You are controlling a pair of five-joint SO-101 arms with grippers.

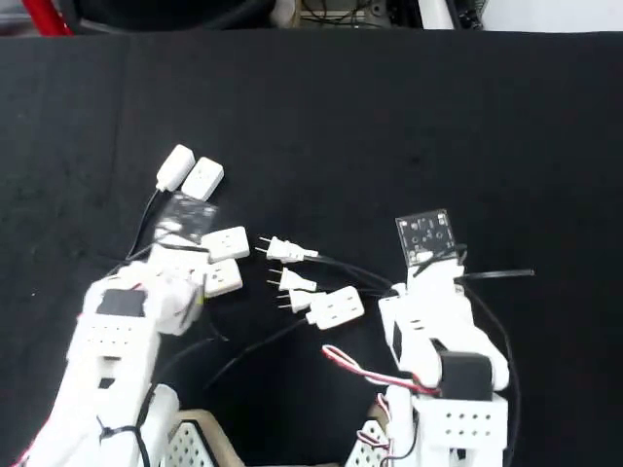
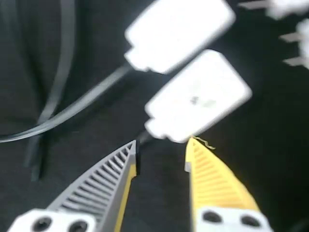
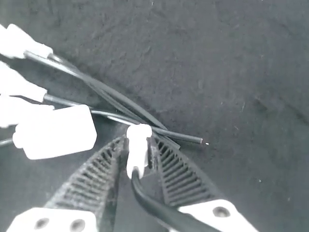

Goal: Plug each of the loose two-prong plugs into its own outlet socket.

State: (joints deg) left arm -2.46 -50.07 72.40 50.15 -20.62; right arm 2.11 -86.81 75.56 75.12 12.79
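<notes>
A black cloth [image 1: 389, 117] covers the table from the near edge to the far one, lying flat. Close up, in the right wrist view, its surface is felt-like and dotted with a few pale specks. At the near edge, in the middle, a tan board [image 1: 222, 430] shows below the cloth. Beyond the far edge, at the left corner, a red bar [image 1: 44, 14] slants upward. Just beside it a thick black hose [image 1: 170, 17] curves along the cloth's edge. Farther right lies a tangle of dark cables [image 1: 341, 12], then a white upright [image 1: 435, 12], and past that a pale surface [image 1: 555, 15] reaches the right corner.
</notes>
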